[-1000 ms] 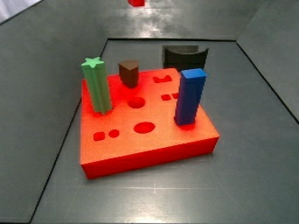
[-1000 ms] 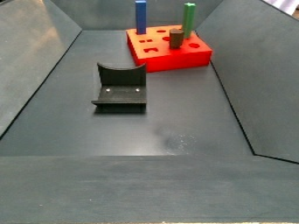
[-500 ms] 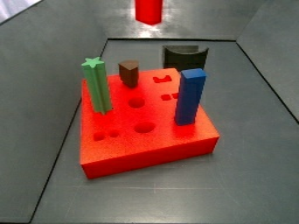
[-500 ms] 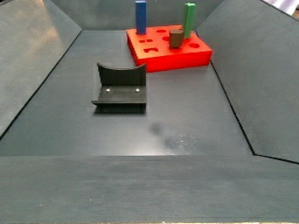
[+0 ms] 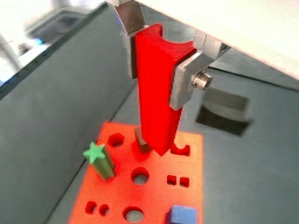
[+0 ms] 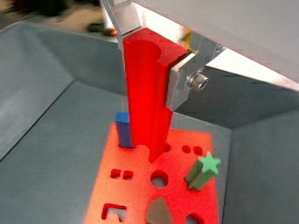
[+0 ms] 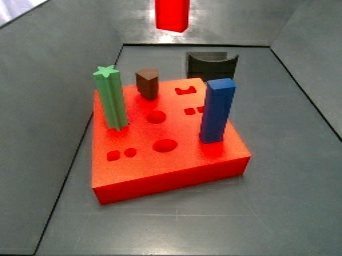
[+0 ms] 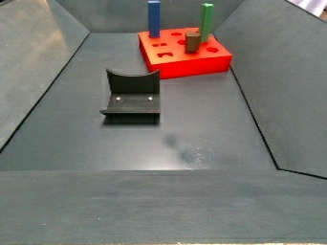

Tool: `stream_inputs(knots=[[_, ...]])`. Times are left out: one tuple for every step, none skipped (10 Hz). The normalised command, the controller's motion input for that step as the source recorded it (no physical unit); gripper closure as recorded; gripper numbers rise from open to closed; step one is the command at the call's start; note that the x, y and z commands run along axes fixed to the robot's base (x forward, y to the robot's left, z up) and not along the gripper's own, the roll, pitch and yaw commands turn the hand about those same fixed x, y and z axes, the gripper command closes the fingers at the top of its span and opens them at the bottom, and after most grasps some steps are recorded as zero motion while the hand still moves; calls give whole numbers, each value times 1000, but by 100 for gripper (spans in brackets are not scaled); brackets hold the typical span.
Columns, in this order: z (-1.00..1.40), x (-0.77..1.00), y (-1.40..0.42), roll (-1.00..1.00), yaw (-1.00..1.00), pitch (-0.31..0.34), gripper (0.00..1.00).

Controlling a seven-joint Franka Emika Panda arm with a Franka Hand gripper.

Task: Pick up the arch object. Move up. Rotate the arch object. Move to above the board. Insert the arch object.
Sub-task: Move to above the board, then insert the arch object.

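Note:
In both wrist views my gripper [image 5: 158, 74] [image 6: 149, 70] is shut on the arch object [image 5: 156, 105] [image 6: 145, 92], a tall bright-red bar with a curved notch in its upper end. It hangs upright, its sides clamped by the silver fingers [image 5: 184, 80] [image 6: 179, 85]. Its lower end is over the board [image 5: 117, 179] [image 6: 126, 162], apart from it. In a side view only the bar's lower end [image 7: 171, 14] shows, high above the far side of the board [image 7: 167, 165]. The gripper itself is out of both side views.
On the board stand a green star peg [image 7: 110, 98] [image 5: 100, 159], a brown peg [image 7: 147, 83], and a blue square pillar [image 7: 218, 110] [image 6: 121, 129]. The dark fixture [image 8: 132, 96] [image 7: 211, 65] stands on the bin floor off the board. Sloping grey walls ring the floor.
In the side view the arch object's lower end has come down into the picture and shifted slightly right over the second; in the last half second it has barely moved.

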Motion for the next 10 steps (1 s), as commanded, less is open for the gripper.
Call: stream_inputs(knots=[[16, 70, -42, 126, 1000, 164, 100], [18, 72, -39, 147, 1000, 189, 100], [20, 82, -38, 159, 731, 194, 100], [17, 86, -37, 154, 493, 173, 100], [20, 80, -35, 146, 256, 147, 100], [0, 0, 0, 0, 0, -10, 100], [-214, 0, -14, -11, 0, -114, 100], [-311, -177, 57, 0, -31, -143, 100], [-351, 486, 220, 51, 551, 0, 100], [-291, 586, 197, 89, 517, 7, 100]])
